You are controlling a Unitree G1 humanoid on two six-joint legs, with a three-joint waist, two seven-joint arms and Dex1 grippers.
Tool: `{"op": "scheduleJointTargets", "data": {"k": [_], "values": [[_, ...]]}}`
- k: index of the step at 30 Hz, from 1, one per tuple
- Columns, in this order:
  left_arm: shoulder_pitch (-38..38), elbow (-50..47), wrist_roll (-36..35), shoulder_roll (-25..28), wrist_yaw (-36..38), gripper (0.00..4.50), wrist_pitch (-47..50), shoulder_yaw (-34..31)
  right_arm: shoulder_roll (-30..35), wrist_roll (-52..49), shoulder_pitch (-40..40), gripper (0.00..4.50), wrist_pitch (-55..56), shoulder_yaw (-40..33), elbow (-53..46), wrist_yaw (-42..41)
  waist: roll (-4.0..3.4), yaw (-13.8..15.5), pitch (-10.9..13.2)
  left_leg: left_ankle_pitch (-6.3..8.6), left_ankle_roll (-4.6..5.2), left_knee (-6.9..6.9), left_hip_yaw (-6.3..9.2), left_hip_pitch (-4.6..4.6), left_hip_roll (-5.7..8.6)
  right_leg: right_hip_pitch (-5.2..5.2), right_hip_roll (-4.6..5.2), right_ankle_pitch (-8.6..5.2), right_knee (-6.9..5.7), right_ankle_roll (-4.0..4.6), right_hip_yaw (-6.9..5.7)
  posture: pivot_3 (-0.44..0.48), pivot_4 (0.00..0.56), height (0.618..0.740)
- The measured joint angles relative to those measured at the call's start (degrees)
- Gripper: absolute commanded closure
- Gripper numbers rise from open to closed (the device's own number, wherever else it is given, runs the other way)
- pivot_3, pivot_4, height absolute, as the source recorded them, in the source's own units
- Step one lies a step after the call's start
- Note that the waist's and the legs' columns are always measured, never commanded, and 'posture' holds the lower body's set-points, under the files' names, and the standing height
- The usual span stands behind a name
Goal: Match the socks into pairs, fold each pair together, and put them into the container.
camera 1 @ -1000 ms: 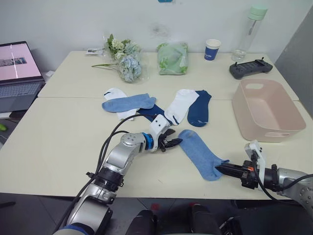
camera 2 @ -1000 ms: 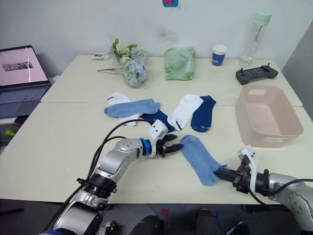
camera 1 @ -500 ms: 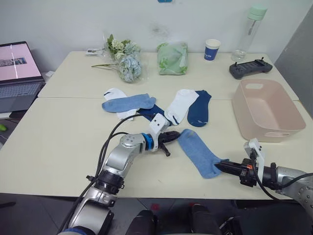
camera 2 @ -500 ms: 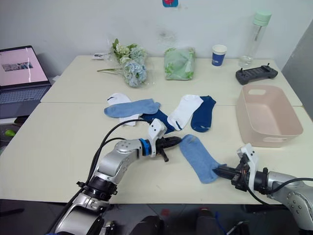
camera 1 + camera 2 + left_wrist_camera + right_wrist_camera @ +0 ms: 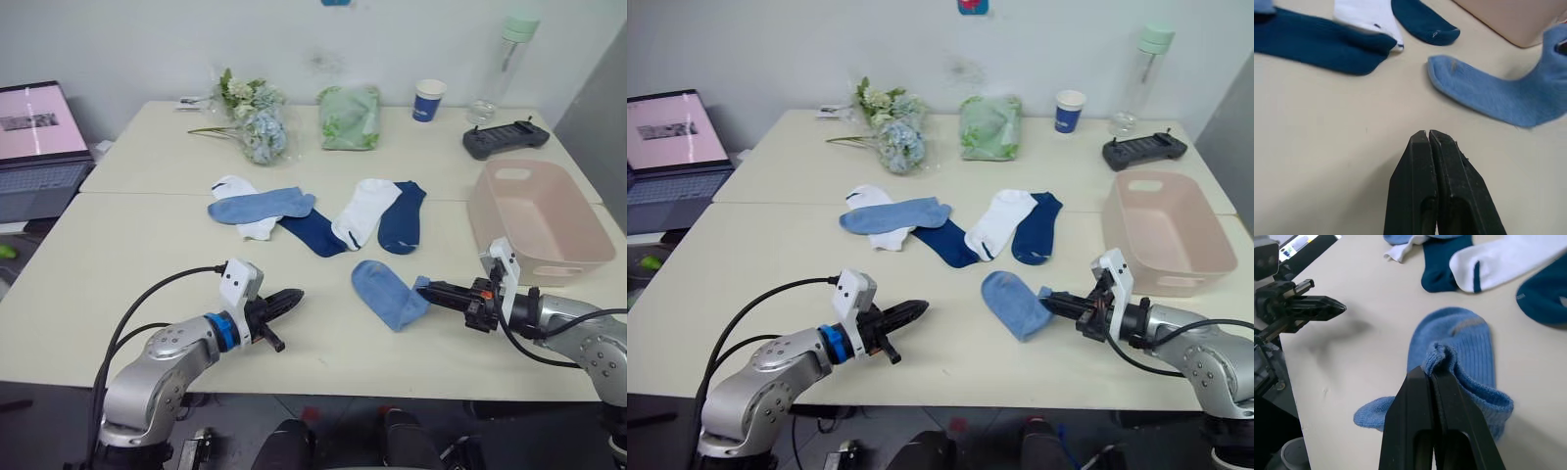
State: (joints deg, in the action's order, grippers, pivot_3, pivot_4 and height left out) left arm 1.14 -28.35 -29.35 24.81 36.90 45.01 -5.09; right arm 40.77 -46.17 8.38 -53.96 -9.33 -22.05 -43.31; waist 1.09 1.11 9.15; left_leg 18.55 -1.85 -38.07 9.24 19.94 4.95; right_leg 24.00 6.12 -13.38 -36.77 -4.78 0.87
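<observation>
Big beige counter [image 5: 118,255], pink container [image 5: 534,217] sitting at its right edge. Right gripper [image 5: 423,289] has its jaws pinching the cuff of a light blue sock [image 5: 384,292], just left of the container. Left gripper [image 5: 292,298] hovers nearby, jaws pressed together, holding nothing.

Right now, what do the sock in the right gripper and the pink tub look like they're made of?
Light blue sock: soft knit fabric, matte; ribbing shows and it bunches where the right gripper pinches it. Pink tub: looks like moulded plastic, smooth with a slight sheen, rounded corners and a cut-out slot handle; probably rigid, though I can't confirm.
</observation>
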Motion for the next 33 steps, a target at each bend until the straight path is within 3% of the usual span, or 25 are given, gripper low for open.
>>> {"op": "scheduleJointTargets", "data": {"k": [4, 11, 16, 23, 26, 31, 33], "values": [[7.4, 4.7, 0.5, -1.1, -1.2, 4.46, -0.8, 1.8, 1.3, 0.1, -0.8, 4.50, 0.1, 0.7, 1.0, -1.7, 0.02, 0.3, 0.0, 0.01, 0.00, 0.00, -0.04, 0.04, 0.30, 0.02, 0.02, 0.00, 0.02, 0.00, -0.02, 0.000, 0.150, 0.740], [19.1, 20.4, 5.9, -5.2, 0.4, 2.26, -7.7, 10.5, 1.3, 0.1, -5.0, 4.50, 0.3, 0.4, -0.5, -1.5, 0.01, 0.1, 0.0, 0.00, 0.00, 0.00, -0.04, 0.03, 0.31, 0.05, 0.01, 0.01, -0.03, 0.01, 0.01, 0.000, 0.150, 0.740], [26.3, 31.8, 9.3, -8.9, 1.6, 2.26, -10.7, 14.9, 1.0, 0.4, -6.2, 4.50, 1.0, 0.3, -1.6, -0.1, 0.02, -0.1, 0.0, 0.01, 0.01, 0.02, -0.04, 0.03, 0.32, 0.09, 0.02, 0.01, 0.01, 0.00, 0.05, 0.000, 0.150, 0.740], [29.7, 42.1, 13.4, -10.8, 5.2, 2.26, -16.2, 17.8, 0.6, 0.4, -7.6, 4.50, 1.1, 0.4, -3.4, 1.7, 0.02, -0.1, 0.0, 0.01, 0.01, -0.02, -0.01, 0.03, 0.33, 0.08, 0.02, 0.01, -0.03, 0.00, 0.05, 0.000, 0.150, 0.740], [31.3, 44.7, 14.5, -11.6, 6.8, 2.90, -18.0, 18.7, 0.4, 0.3, -7.8, 4.50, 1.1, 0.4, -4.6, 2.4, 0.02, 0.1, 0.0, 0.01, 0.01, -0.02, -0.02, 0.03, 0.33, 0.08, 0.03, 0.01, -0.02, 0.00, 0.06, 0.000, 0.150, 0.740], [31.3, 45.0, 15.2, -12.4, 8.8, 4.47, -19.3, 19.4, 0.4, 0.3, -8.7, 4.50, 1.1, 0.3, -4.9, 2.8, 0.03, 0.0, 0.0, 0.01, 0.01, -0.02, -0.01, 0.02, 0.32, 0.09, 0.03, 0.01, -0.04, 0.00, 0.06, 0.000, 0.150, 0.740], [31.2, 44.9, 15.2, -12.4, 9.0, 4.47, -19.3, 19.3, 0.4, 0.3, -8.9, 4.50, 1.1, 0.3, -4.9, 3.0, 0.03, -0.1, 0.0, 0.01, 0.01, -0.02, -0.01, 0.02, 0.32, 0.09, 0.03, 0.01, -0.05, 0.00, 0.06, 0.000, 0.150, 0.740]]}}
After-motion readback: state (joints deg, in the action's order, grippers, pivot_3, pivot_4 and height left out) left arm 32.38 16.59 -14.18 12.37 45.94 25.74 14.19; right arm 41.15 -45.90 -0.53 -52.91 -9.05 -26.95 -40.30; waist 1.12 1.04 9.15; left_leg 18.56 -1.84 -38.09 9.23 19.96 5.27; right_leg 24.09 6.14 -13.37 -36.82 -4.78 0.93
